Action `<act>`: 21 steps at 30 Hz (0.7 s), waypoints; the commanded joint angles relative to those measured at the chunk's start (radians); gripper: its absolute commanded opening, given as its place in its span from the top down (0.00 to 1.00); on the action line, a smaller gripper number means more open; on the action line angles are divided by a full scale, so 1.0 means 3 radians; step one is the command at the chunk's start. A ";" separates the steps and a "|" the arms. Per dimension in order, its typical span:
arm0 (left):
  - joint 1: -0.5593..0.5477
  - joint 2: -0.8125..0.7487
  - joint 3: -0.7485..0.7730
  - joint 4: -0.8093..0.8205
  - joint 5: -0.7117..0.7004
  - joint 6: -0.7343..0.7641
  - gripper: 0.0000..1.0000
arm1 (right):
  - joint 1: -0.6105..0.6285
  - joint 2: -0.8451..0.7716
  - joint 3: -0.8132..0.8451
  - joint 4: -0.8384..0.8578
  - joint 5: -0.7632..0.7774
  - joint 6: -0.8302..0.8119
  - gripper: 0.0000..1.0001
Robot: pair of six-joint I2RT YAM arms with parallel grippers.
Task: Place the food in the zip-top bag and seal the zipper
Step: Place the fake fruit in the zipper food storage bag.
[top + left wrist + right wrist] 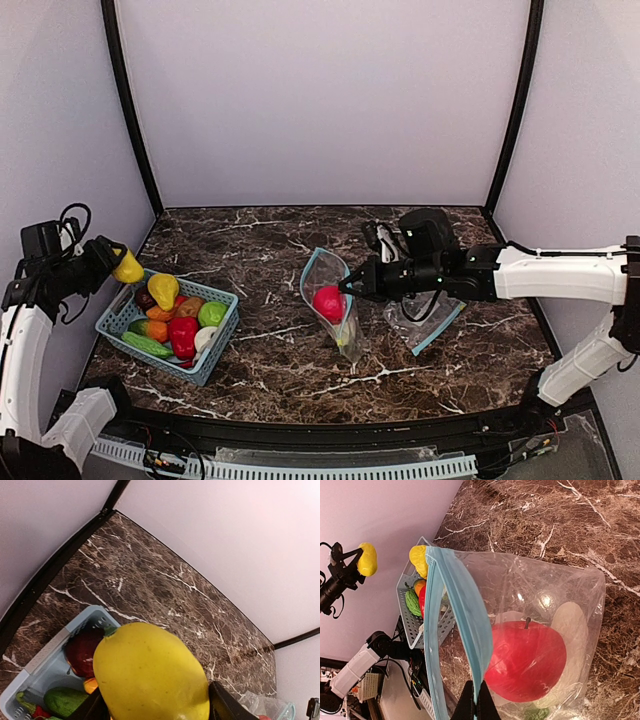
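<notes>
Now: yellow fruit in the left claw, bag rim in the right

The left gripper (120, 262) is clamped on a yellow toy fruit (150, 672), which fills the gap between its fingers and hangs above the far left corner of the teal basket (215, 350), clear of the other pieces lying in it. The right gripper (479, 700) is pressed together on the blue zipper rim (457, 615) of the zip-top bag (350, 335), whose mouth stands open. A red apple (527, 660) and a cream-white piece (572, 625) sit inside, just beyond the fingertips. Bag and basket are well apart on the marble table (270, 245).
</notes>
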 commanded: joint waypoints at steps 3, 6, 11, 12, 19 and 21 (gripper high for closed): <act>-0.0469 0.0004 0.0162 -0.0060 0.0359 -0.0033 0.55 | -0.0020 0.0072 0.0105 0.0117 -0.0104 -0.0072 1.00; -0.0911 0.0115 0.0200 0.0097 0.0294 -0.0157 0.55 | -0.0023 0.0098 0.0126 0.0115 -0.0127 -0.0068 1.00; -0.1751 0.0511 0.0435 0.0275 -0.0035 -0.0232 0.55 | -0.0020 0.0122 0.0138 0.0114 -0.0128 -0.0065 1.00; -0.2014 0.0576 0.0469 0.0343 -0.0160 -0.0242 0.55 | -0.0023 0.0127 0.0140 0.0114 -0.0128 -0.0069 1.00; -0.3081 0.1324 0.0866 0.0865 -0.0543 -0.0388 0.56 | -0.0023 0.0138 0.0183 0.0071 -0.0106 -0.0068 1.00; -0.3284 0.1510 0.0934 0.1095 -0.0515 -0.0464 0.56 | -0.0023 0.0138 0.0193 0.0054 -0.0097 -0.0076 1.00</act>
